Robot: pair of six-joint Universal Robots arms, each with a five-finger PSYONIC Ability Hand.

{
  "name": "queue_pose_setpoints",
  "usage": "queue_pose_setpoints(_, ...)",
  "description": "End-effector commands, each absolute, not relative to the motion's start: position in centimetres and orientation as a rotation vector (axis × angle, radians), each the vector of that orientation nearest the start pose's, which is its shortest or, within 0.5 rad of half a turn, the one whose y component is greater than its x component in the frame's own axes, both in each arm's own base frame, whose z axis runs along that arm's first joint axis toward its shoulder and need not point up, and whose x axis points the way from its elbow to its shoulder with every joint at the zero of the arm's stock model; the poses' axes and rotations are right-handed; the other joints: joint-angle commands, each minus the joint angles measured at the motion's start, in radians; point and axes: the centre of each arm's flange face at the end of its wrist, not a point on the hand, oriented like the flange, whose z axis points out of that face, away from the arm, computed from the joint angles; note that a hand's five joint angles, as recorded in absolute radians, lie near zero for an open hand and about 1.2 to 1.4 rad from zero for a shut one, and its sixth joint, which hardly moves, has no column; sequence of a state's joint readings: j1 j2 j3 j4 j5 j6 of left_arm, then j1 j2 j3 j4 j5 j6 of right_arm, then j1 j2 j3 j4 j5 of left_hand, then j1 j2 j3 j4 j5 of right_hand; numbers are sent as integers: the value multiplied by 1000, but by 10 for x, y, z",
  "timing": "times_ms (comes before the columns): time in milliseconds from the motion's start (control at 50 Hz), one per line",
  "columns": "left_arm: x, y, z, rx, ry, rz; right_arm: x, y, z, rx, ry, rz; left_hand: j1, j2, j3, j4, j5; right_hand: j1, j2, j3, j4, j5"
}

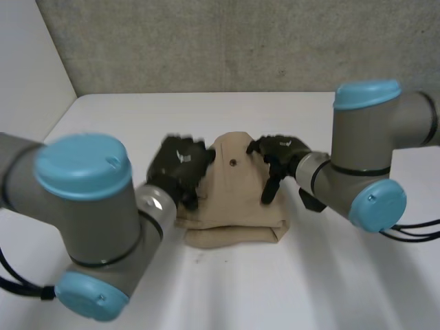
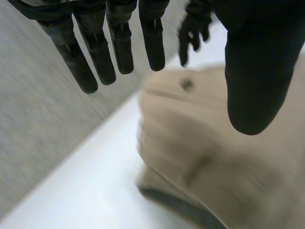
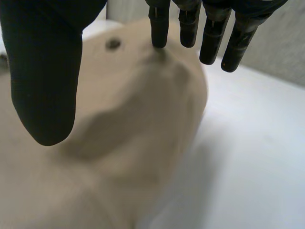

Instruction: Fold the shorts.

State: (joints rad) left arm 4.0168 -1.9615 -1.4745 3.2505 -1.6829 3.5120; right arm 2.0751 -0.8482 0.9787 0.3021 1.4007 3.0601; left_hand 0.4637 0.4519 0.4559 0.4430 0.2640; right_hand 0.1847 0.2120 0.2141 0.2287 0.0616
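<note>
In the head view, the tan cloth shorts (image 1: 234,206) lie in the middle of the white desk (image 1: 330,275). They are doubled into a compact bundle with a rounded fold along the near edge and a small dark button (image 1: 234,163) facing up near the far end. The left hand (image 1: 180,168) hangs over the shorts' left edge and the right hand (image 1: 278,157) over the right edge. I'd say they flank the bundle this way so either one can square or flatten its own side.

In the left wrist view, the fingers (image 2: 121,52) are straight and spread, the thumb set well apart from them, and nothing is held. They are clear of the cloth, which lies under the palm with the thick fold nearest the wrist. The right hand shows beyond the button.

In the right wrist view, the fingers (image 3: 209,38) are also straight and empty, with the thumb out wide. One fingertip seems just to touch the fabric near the far end, though I can't be sure it makes contact. The shorts bulge under the palm, with bare desk beside them.

Judging by the neat bundle and both hands slack, the fold looks largely made. A last pressing or another doubling may be all that remains.
</note>
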Motion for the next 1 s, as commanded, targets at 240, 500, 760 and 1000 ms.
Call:
queue_pose_setpoints(240, -380, -262, 196, 1233, 2231, -2221, 335, -303, 183, -913, 2223, -1502, -133, -121, -125, -112, -107, -10, -38, -40, -54, -62)
queue_pose_setpoints(500, -349, -281, 125, 1173, 2422, -1797, 334, -313, 140, -947, 2316, -1427, -106, -95, -99, -86, -81, -10, -38, -40, -54, -62)
queue_pose_setpoints(760, -331, -270, 110, 1244, 2413, -1641, 325, -311, 132, -1077, 2403, -1473, -124, -112, -116, -103, -99, -10, -38, -40, -54, -62)
queue_pose_setpoints(1000, -338, -257, 213, 1160, 2253, -2004, 326, -309, 218, -980, 2203, -1777, -221, -209, -213, -200, -196, -10, -38, -40, -54, -62)
